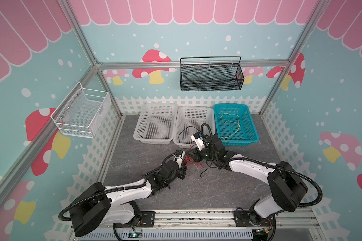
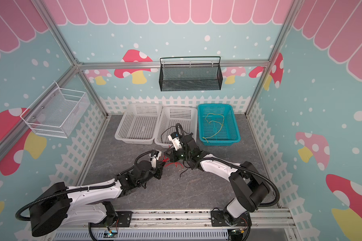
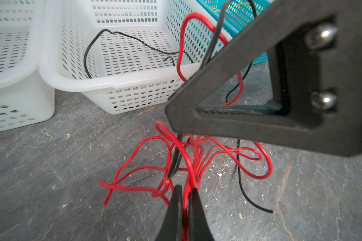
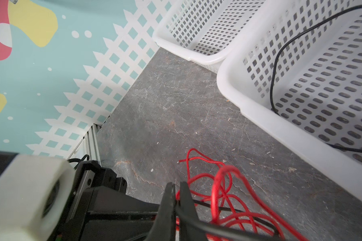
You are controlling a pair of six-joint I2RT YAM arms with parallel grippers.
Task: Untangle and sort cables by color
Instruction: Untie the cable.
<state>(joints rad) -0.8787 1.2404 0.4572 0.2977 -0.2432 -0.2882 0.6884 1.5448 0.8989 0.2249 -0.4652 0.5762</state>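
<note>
Left: my left gripper point(image 3: 185, 192) clenched on the red cables point(image 3: 196, 158), tangled on the mat | Right: my right gripper point(image 4: 177, 194) pinches the black cable point(image 3: 240, 183), tail trailing toward 6 o'clock | Next: middle white basket point(image 3: 121, 81) lies at 12 o'clock, right arm nearer.

shells point(image 1: 128, 195): white | joints point(image 1: 286, 187): black | hoses point(image 1: 321, 193): black, corrugated | right gripper point(image 4: 176, 185): black, 2 silver screws point(image 3: 321, 34)
</note>
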